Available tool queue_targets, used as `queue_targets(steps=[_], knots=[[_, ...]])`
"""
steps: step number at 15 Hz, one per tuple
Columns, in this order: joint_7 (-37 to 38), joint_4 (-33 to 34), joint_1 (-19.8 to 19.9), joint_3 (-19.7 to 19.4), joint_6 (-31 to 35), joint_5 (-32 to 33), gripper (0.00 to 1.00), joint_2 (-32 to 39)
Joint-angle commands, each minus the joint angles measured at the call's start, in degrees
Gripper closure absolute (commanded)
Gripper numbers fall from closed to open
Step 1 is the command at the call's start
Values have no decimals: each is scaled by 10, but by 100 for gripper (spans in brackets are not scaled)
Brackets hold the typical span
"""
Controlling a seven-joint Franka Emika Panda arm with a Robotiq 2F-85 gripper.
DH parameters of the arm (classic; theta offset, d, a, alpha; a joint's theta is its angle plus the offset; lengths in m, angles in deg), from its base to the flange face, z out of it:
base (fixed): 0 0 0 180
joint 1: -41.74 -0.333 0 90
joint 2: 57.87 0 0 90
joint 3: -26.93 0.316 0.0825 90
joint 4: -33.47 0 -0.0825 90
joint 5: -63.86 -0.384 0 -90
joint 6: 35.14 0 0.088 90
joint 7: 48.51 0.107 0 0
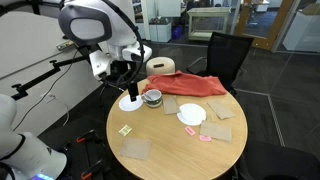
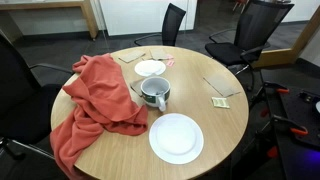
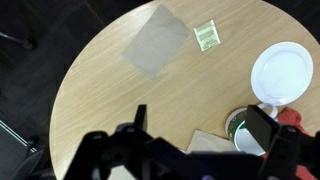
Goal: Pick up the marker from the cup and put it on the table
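The cup [image 1: 152,98] stands on the round tan table [image 1: 170,150], beside a red cloth [image 1: 190,85]. It also shows in an exterior view [image 2: 154,93] and in the wrist view [image 3: 240,128], where one finger half hides it. Its inside is light, and I can make out the marker in an exterior view. My gripper [image 1: 125,82] hangs above the table, up and to the side of the cup. In the wrist view the gripper [image 3: 200,130] is open and empty, with its fingers wide apart. The arm is out of frame in the exterior view that has the cloth at its left.
One white plate [image 1: 130,102] lies beside the cup, another [image 1: 192,114] mid-table. Grey-tan napkins [image 1: 136,149] [image 3: 155,45] and a small yellow-green scrap [image 3: 206,35] [image 2: 221,102] lie on the top. The red cloth [image 2: 95,100] drapes over the table's edge. Black chairs [image 1: 225,55] stand around.
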Motion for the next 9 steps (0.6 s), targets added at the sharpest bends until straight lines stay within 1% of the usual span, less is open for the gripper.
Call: queue_targets(steps=[1,6,9], knots=[[-2,1,7,7,-1,-2,0,1],[-2,1,7,7,-1,-2,0,1],[23,14,-1,25,1,6,0,16]])
